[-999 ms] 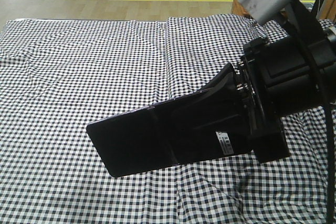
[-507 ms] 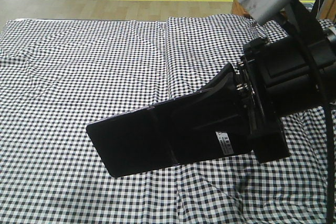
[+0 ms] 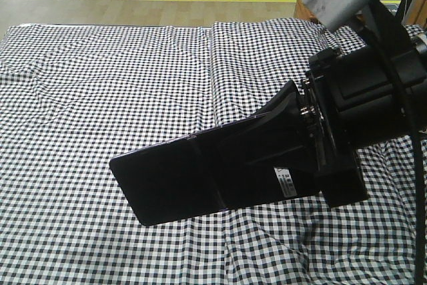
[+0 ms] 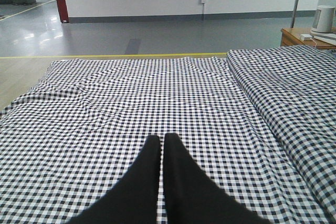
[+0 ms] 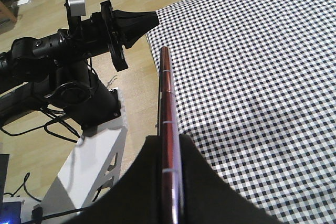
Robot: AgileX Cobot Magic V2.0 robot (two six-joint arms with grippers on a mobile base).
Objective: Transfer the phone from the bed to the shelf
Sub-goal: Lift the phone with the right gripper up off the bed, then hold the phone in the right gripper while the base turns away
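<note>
Already the phone (image 3: pixel 193 178) is clamped by the right jaws above the bed (image 3: pixel 100 85). Left jaws are pressed together, empty. Placement is not yet done.

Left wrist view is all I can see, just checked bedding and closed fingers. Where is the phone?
Observer: The right gripper has the phone clamped by one end.
Operator: Lifted, or lying on the bed?
Observer: Lifted; the right wrist view shows it edge-on in the air, bed and wood floor behind it.
Operator: Where's my left gripper?
Observer: Off to the phone's side, its tip pointing at the bed's corner.
</note>
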